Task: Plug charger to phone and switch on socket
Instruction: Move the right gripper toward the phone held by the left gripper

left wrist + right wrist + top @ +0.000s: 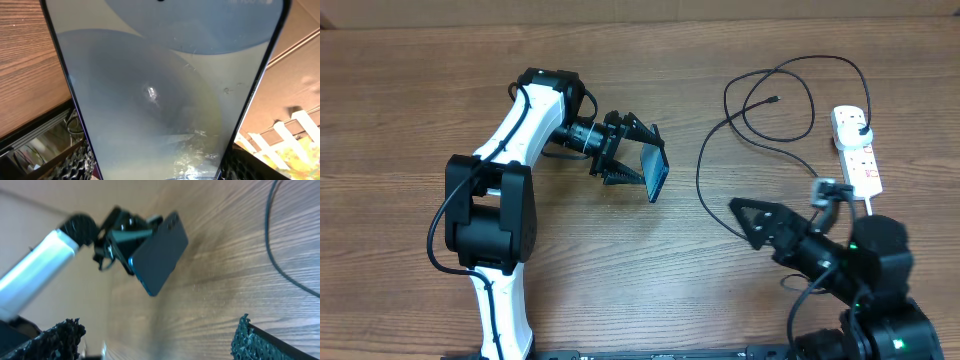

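My left gripper (642,158) is shut on the phone (656,173) and holds it on edge above the middle of the table. In the left wrist view the phone's screen (160,90) fills the frame between the pads (75,160). The right wrist view shows the phone's dark back (160,255) in the left gripper (116,239). My right gripper (752,222) stands open and empty to the right of the phone, pointing at it, its fingertips (255,340) wide apart. The charger (703,165) loops over the table, its connector tip (775,99) lying free and its plug (860,126) in the socket (860,158).
The white power strip lies at the far right with its thick cord running down behind my right arm (865,265). The black cable (272,245) crosses the wood between my right gripper and the strip. The left arm (500,190) stretches across the table's left half.
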Controlling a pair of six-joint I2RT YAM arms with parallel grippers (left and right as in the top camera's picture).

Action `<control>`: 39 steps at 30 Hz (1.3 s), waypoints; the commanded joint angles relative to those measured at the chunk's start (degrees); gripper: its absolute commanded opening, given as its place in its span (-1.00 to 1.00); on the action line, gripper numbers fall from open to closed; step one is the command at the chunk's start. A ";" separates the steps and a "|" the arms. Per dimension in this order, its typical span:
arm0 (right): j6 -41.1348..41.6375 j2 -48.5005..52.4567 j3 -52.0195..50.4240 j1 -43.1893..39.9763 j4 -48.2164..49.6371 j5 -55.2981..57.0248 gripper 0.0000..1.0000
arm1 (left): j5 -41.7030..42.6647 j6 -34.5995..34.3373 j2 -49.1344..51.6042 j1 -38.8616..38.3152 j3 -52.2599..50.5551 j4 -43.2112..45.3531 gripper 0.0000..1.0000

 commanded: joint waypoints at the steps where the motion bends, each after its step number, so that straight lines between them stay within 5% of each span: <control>1: -0.28 2.78 1.27 7.91 1.55 9.31 0.99 | 3.21 -0.13 0.37 0.15 1.62 0.04 0.18; 9: -0.33 11.19 1.27 28.13 8.85 34.82 0.99 | 3.19 -0.15 0.37 0.13 1.62 1.29 0.18; 14: -4.92 18.45 1.27 36.63 20.11 39.71 0.99 | 3.21 -0.13 0.37 0.13 1.62 1.31 0.18; 26: -10.58 32.52 1.27 38.27 30.58 48.68 1.00 | 3.13 1.07 0.37 0.13 1.62 1.70 0.19; 39: -10.60 40.22 1.38 37.75 38.84 53.92 0.75 | 3.13 4.02 0.37 0.13 1.62 1.68 0.20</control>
